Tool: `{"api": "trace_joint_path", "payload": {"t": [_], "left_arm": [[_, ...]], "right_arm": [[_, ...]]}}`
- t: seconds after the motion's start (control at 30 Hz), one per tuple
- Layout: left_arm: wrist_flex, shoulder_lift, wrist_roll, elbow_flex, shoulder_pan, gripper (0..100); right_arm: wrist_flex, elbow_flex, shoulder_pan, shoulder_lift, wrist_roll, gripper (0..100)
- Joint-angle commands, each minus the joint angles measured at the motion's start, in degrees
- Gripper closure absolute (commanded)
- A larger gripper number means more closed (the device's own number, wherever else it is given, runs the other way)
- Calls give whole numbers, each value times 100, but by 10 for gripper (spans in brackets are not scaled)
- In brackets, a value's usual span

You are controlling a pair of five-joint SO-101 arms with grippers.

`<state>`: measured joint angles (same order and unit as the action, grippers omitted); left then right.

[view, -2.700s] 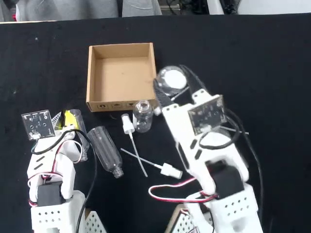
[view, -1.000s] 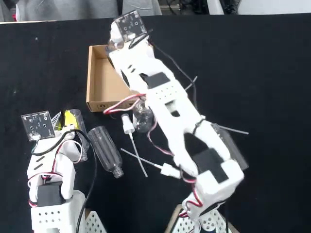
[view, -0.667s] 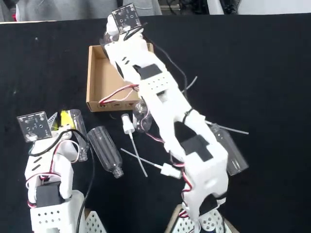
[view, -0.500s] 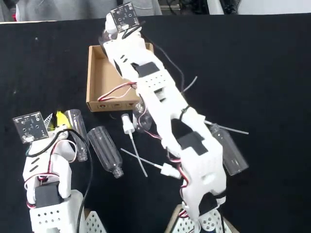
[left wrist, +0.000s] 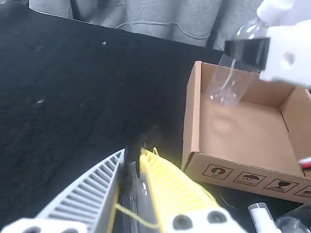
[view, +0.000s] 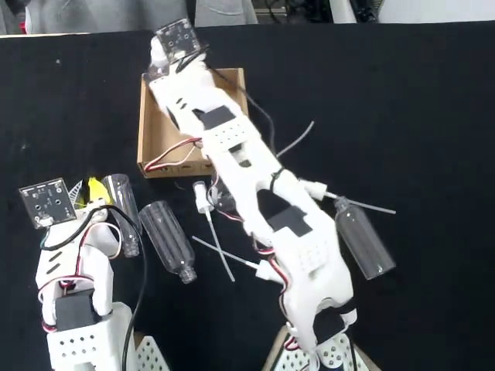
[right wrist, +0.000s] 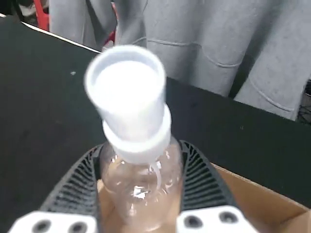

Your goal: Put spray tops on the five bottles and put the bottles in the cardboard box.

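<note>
The capped bottle (right wrist: 134,150), clear with a white spray top, sits between the fingers of the right gripper (right wrist: 141,162), which press on both sides of its body just below the neck, so the jaws are closed on it. In the left wrist view it hangs tilted over the far corner of the cardboard box (view: 144,124), base pointing down into the box. The left gripper (left wrist: 133,156) is near the table's front edge with its jaws shut beside a bare bottle (view: 124,212) that has no top. Just beside that, another open bottle (view: 168,239) lies on the black table (view: 433,116). Two loose spray tops (view: 203,197) (view: 268,270) lie near it, their tubes crossing. Well apart, on the other side of the right arm, lies a fourth bottle (view: 363,241)
</note>
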<state>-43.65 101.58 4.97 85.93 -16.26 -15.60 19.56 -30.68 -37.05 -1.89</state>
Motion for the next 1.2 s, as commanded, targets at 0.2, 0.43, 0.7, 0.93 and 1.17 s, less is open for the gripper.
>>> {"api": "trace_joint_path", "payload": {"t": [0.2, 0.43, 0.7, 0.93, 1.17], "left_arm": [[114, 88, 0, -277, -295, 952], [114, 88, 0, -295, -382, 952], [114, 88, 0, -286, -374, 952], [114, 88, 0, -286, -356, 952], [114, 88, 0, -286, -356, 952]], "right_arm": [[431, 813, -237, -470, 0, 977], [404, 1297, -237, -1059, 0, 977], [396, 1578, -237, -1420, 0, 975], [237, 1560, -237, -1437, 0, 861], [35, 1569, -237, -1420, 0, 750]]}}
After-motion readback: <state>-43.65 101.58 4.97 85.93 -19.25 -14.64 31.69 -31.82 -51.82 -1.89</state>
